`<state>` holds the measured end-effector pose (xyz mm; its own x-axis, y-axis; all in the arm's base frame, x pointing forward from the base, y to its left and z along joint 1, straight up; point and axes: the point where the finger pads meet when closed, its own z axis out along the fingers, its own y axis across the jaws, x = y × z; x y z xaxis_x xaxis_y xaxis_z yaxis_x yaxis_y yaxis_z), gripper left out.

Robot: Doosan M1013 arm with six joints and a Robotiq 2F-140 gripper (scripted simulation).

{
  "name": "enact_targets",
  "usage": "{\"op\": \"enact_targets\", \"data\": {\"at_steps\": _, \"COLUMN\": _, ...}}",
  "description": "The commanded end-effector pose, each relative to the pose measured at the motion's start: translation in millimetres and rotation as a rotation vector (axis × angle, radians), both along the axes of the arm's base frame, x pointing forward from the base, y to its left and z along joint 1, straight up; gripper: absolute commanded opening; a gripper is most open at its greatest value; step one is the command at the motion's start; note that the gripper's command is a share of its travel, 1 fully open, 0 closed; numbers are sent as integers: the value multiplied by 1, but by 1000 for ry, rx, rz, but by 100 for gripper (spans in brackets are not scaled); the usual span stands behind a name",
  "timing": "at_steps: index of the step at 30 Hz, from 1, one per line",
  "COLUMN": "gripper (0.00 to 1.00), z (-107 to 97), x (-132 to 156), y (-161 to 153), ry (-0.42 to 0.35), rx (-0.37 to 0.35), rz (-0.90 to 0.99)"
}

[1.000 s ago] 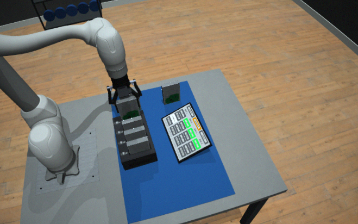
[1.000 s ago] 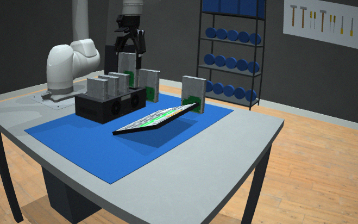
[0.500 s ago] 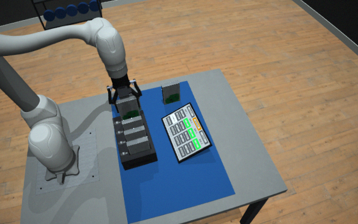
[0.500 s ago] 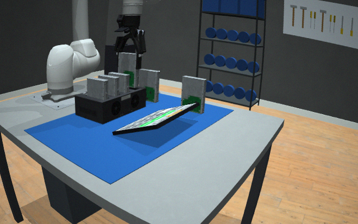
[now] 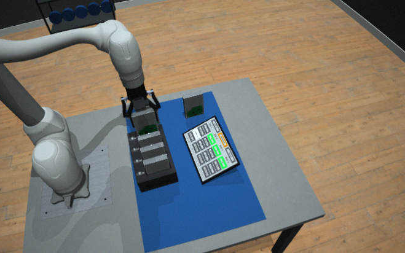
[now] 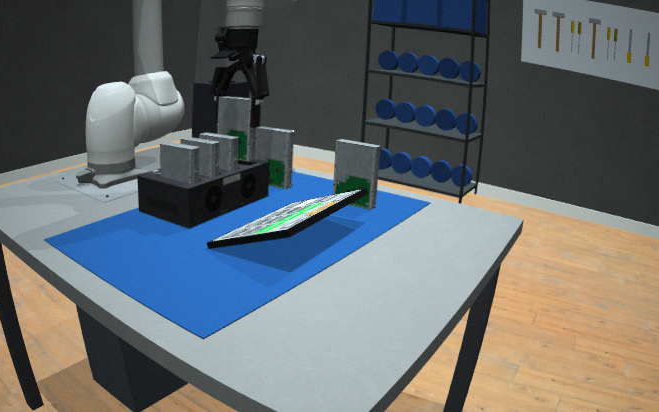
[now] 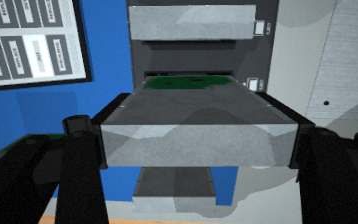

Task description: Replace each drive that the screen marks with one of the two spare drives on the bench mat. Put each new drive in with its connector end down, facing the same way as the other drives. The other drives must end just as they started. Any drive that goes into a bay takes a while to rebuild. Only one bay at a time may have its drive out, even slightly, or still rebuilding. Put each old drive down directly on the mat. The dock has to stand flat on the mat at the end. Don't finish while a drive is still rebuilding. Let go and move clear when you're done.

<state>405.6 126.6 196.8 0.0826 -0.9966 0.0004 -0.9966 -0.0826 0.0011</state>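
My gripper is shut on a grey drive, upright with its green board end down. Its lower end is at the far end bay of the black dock; how deep is hidden. Three drives sit in the other bays. One drive stands on the mat beyond the dock; another drive stands behind the screen. The screen shows one row lit white, three lit green, and one orange box.
The blue mat lies on the grey table. The tilted screen stands beside the dock. The arm's base is on the dock's other side. A shelf rack stands beyond the table.
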Motion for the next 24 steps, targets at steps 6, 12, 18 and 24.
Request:
{"op": "enact_targets", "data": {"at_steps": 6, "gripper": 10, "z": 0, "x": 0, "y": 0, "ry": -1, "rx": 1, "rz": 0}}
{"op": "enact_targets", "data": {"at_steps": 12, "gripper": 10, "z": 0, "x": 0, "y": 0, "ry": -1, "rx": 1, "rz": 0}}
{"op": "enact_targets", "data": {"at_steps": 18, "gripper": 10, "z": -1, "x": 0, "y": 0, "ry": -1, "rx": 1, "rz": 0}}
{"op": "enact_targets", "data": {"at_steps": 24, "gripper": 10, "z": -2, "x": 0, "y": 0, "ry": -1, "rx": 1, "rz": 0}}
